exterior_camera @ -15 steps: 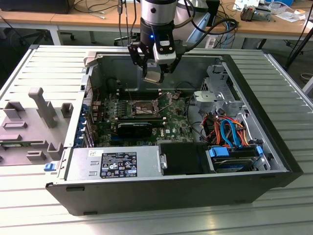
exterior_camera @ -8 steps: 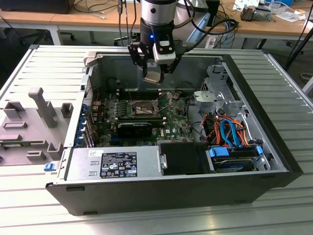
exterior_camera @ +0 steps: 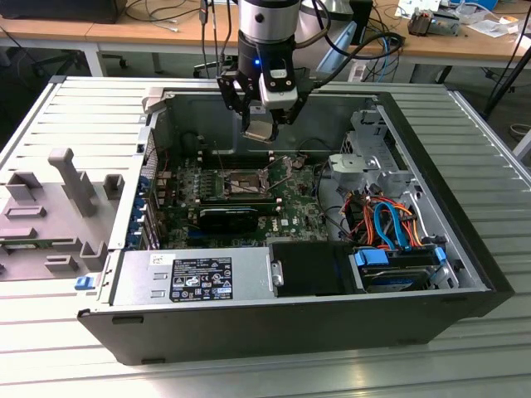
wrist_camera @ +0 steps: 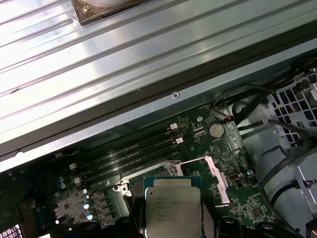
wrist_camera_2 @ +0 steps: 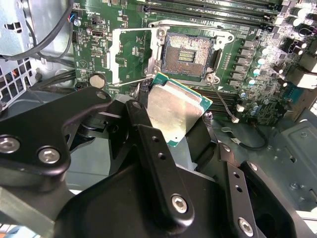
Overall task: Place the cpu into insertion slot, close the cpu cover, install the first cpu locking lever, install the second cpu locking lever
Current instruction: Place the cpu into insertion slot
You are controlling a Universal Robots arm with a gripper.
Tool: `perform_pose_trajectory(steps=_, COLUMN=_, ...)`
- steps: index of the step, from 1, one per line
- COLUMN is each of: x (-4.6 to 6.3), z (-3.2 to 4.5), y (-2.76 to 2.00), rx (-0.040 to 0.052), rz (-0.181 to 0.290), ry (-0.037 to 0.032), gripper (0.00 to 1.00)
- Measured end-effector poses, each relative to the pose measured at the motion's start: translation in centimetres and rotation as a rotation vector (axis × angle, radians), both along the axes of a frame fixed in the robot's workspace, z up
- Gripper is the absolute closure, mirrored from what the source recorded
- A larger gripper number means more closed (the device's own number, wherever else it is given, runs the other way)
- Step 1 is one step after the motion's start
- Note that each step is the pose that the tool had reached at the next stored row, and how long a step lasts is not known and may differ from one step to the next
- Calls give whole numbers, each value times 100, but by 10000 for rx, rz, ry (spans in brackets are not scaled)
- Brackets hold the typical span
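While the gripper hangs over the open computer case, its 2 fingers are pinching the cpu by its edges, tilted, clear above the motherboard and not yet in the insertion slot. Slot contacts are exposed; the cpu cover is swung open just beside it, upright or laid back I can't tell.

Bright, even light (glare on ribbed table).

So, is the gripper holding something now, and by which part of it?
Yes. The gripper holds the cpu by two opposite side edges, its flat metal face left free, not yet in the insertion slot.
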State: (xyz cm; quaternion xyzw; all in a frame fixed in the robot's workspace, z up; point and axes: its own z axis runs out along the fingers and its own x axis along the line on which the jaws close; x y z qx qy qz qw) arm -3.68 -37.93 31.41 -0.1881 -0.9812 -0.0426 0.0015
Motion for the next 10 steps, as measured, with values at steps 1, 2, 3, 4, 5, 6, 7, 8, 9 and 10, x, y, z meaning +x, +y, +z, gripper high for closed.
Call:
perform_pose_trajectory(steps=1, x=0, z=0, y=0, rx=-1, rz=-10, ry=0, gripper=45)
perform_pose_trajectory(steps=2, x=0, z=0, y=0, rx=-1, rz=-20, ry=0, gripper=45)
perform_pose_trajectory(steps=3, x=0, z=-1, y=0, rx=-1, rz=-30, ry=0, gripper=45)
perform_pose_trajectory(steps=4, x=0, z=-1, y=0, rx=0, rz=-42, ry=0, gripper=45)
perform_pose_trajectory(steps=5, x=0, z=-1, y=0, rx=-1, rz=-50, ry=0, gripper=45)
perform_pose_trajectory(steps=6, x=0, z=-2, y=0, rx=-1, rz=-62, ry=0, gripper=45)
perform_pose_trajectory(steps=7, x=0, z=-2, y=0, rx=-1, rz=-70, ry=0, gripper=45)
perform_pose_trajectory(steps=8, x=0, z=-3, y=0, rx=0, rz=-80, ry=0, gripper=45)
perform_pose_trajectory(steps=9, x=0, z=-3, y=0, rx=-1, rz=-89, ry=0, gripper=45)
perform_pose_trajectory(steps=10, x=0, z=-3, y=0, rx=0, rz=-101, ry=0, gripper=45)
